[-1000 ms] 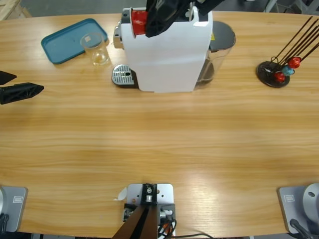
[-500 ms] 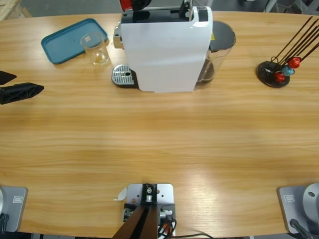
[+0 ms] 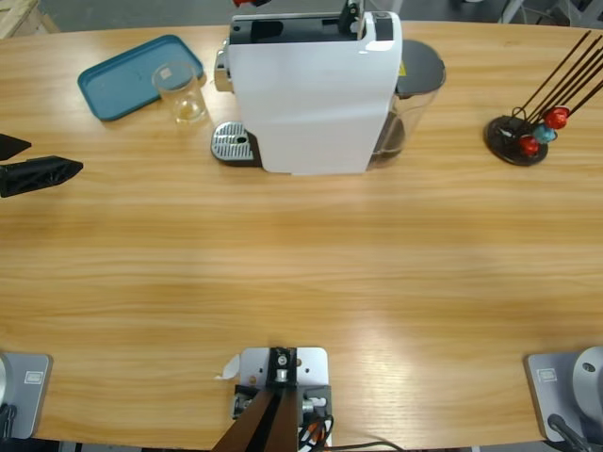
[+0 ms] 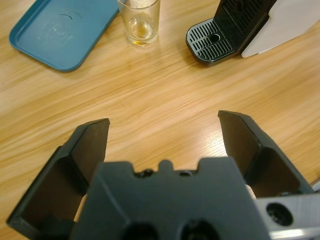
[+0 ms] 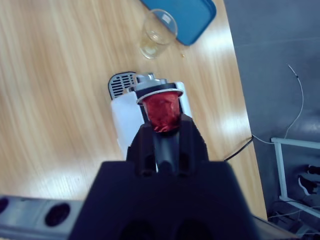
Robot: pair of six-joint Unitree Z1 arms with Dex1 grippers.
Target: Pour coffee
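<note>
A red capsule is seen clamped in the right gripper above the coffee machine only in the right wrist view. The left gripper, jaws spread and empty, is recorded at 9 o'clock of the table. A little amber liquid is discernible in the glass beside the blue tray, at the machine's 9 o'clock.

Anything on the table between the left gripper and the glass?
No. In the left wrist view only bare wood lies between the open left gripper and the glass. The blue tray sits off to one side, the drip grate to the other.
</note>
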